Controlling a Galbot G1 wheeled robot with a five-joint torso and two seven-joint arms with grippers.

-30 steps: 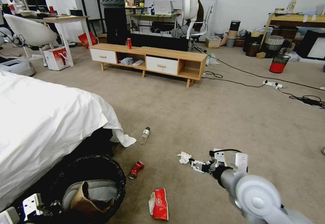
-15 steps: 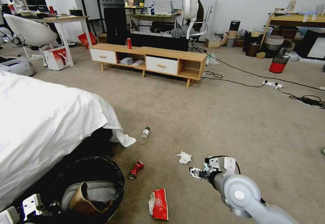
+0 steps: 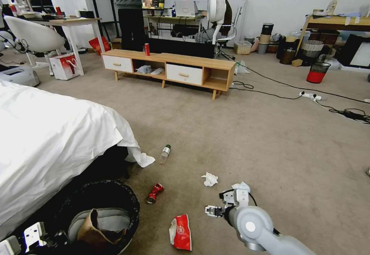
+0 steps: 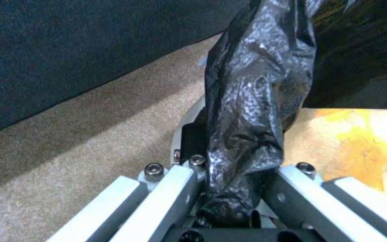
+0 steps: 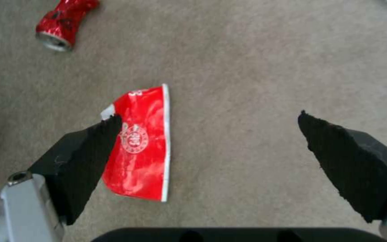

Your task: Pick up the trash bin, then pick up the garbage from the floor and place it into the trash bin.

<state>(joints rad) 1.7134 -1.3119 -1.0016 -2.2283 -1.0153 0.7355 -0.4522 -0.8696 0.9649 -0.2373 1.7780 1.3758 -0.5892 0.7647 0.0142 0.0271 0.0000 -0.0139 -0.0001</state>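
The trash bin [image 3: 115, 193], lined with a black bag [image 4: 247, 111], hangs at lower left beside the bed, a tan cardboard tray [image 3: 92, 230] inside it. My left gripper [image 3: 32, 236] [image 4: 231, 201] is shut on its bagged rim. My right gripper [image 3: 212, 211] [image 5: 208, 116] is open above the carpet, just right of the red-white packet [image 3: 181, 232] [image 5: 142, 144]; one finger [image 5: 86, 161] overlaps the packet's edge. A crushed red can [image 3: 155, 192] [image 5: 63, 22], two crumpled tissues [image 3: 210, 179] [image 3: 241, 186] and a clear bottle with a green cap [image 3: 165, 154] lie on the floor.
A bed with a white sheet [image 3: 46, 139] fills the left. A low wooden cabinet [image 3: 169, 68] with an upright red can [image 3: 147, 49] stands farther off. A red-and-black mesh bin [image 3: 318, 72], a power strip [image 3: 310, 96] and cables lie at right. Open carpet lies between.
My right arm has drawn back and to the left, from beside the near tissue to the packet. A second tissue that it covered now shows. The bin has hardly moved.
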